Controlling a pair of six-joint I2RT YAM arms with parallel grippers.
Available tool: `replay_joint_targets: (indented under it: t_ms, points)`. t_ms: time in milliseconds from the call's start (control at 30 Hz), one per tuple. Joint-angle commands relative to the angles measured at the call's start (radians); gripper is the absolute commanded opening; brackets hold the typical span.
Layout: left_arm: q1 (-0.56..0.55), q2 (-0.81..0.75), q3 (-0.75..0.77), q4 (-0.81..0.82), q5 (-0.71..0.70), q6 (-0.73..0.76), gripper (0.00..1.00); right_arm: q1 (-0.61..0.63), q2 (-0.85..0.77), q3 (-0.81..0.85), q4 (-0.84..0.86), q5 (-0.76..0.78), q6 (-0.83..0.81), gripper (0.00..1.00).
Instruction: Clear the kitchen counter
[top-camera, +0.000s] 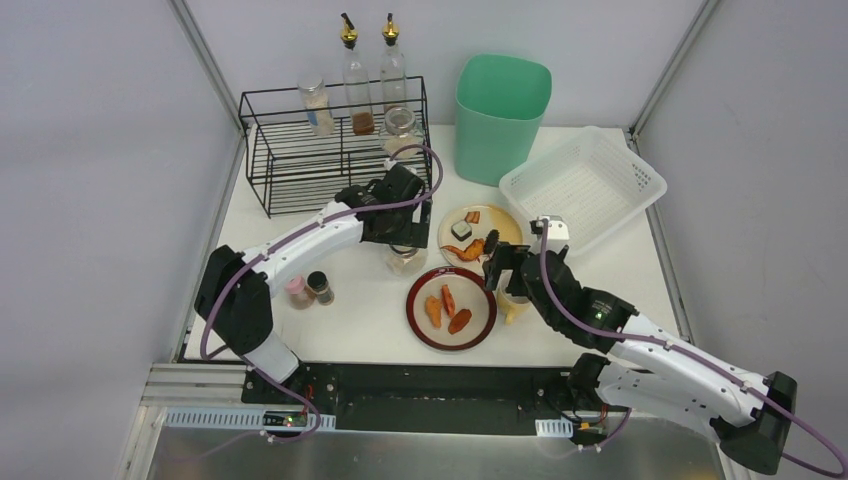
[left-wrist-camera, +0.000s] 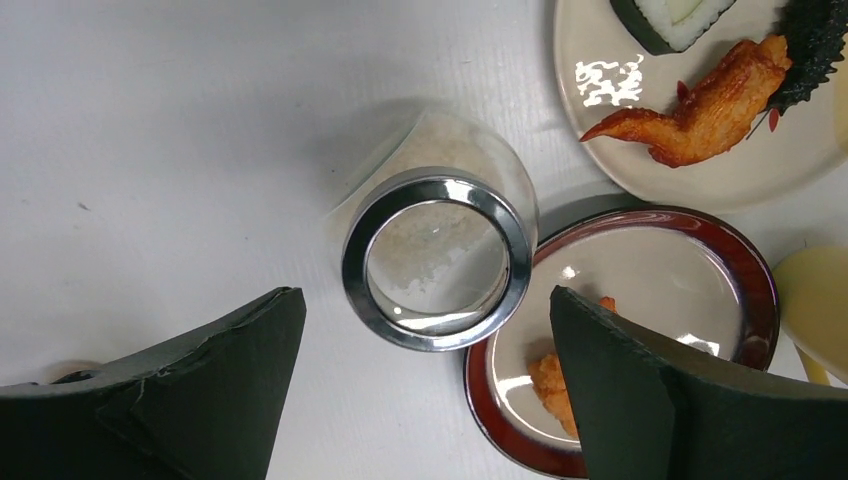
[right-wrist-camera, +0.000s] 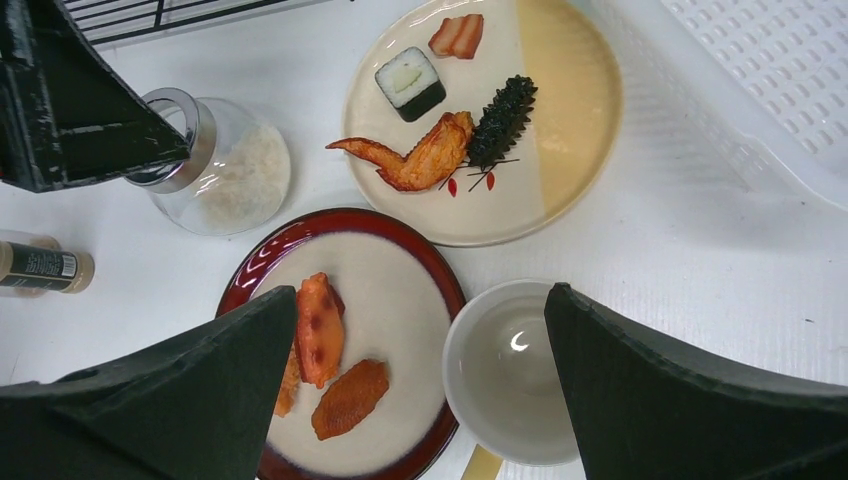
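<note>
Top view: the flat white matte kitchen counter (top-camera: 365, 320), railed in grey metal, fills the cell in front of both arm bases. It is judged rigid, fixed and slick. It offers no grasp point, so take hold of the items standing on it, and expect them to slide if nudged. Counted on it: one black wire rack (top-camera: 300, 175), one green plastic bin (top-camera: 500, 115), one white mesh basket (top-camera: 585, 185), two plates, one cup, one loose glass jar and two small spice bottles (top-camera: 320, 287). Left wrist view: the left gripper (left-wrist-camera: 425, 300) is spread wide, with a finger on either side of the steel-rimmed glass jar (left-wrist-camera: 440, 150) and touching nothing. The jar is judged fragile, so grip it below the rim. Right wrist view: the right gripper (right-wrist-camera: 420, 295) is also released and empty. It hangs above the red-rimmed plate (right-wrist-camera: 400, 270), which carries three orange food pieces, and the pale cup (right-wrist-camera: 510, 370). The cream plate (right-wrist-camera: 570, 110) lies beyond.
</note>
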Motion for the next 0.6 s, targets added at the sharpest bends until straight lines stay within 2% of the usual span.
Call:
replay_joint_targets:
  t_ms: [0, 200, 467, 567]
  points:
    - [-0.001, 0.05, 0.03, 0.039, 0.033, -0.018, 0.95, -0.006, -0.013, 0.0, 0.029, 0.037, 0.016, 0.99]
    - [-0.001, 0.104, 0.048, 0.038, 0.028, -0.003, 0.91, -0.011, -0.012, -0.001, 0.028, 0.03, 0.018, 0.99]
    - [-0.001, 0.102, 0.049, 0.036, 0.011, 0.005, 0.76, -0.014, -0.001, -0.002, 0.035, 0.017, 0.019, 0.99]
    - [-0.001, 0.088, 0.047, 0.035, 0.007, 0.007, 0.74, -0.014, 0.006, 0.001, 0.035, 0.014, 0.018, 0.99]
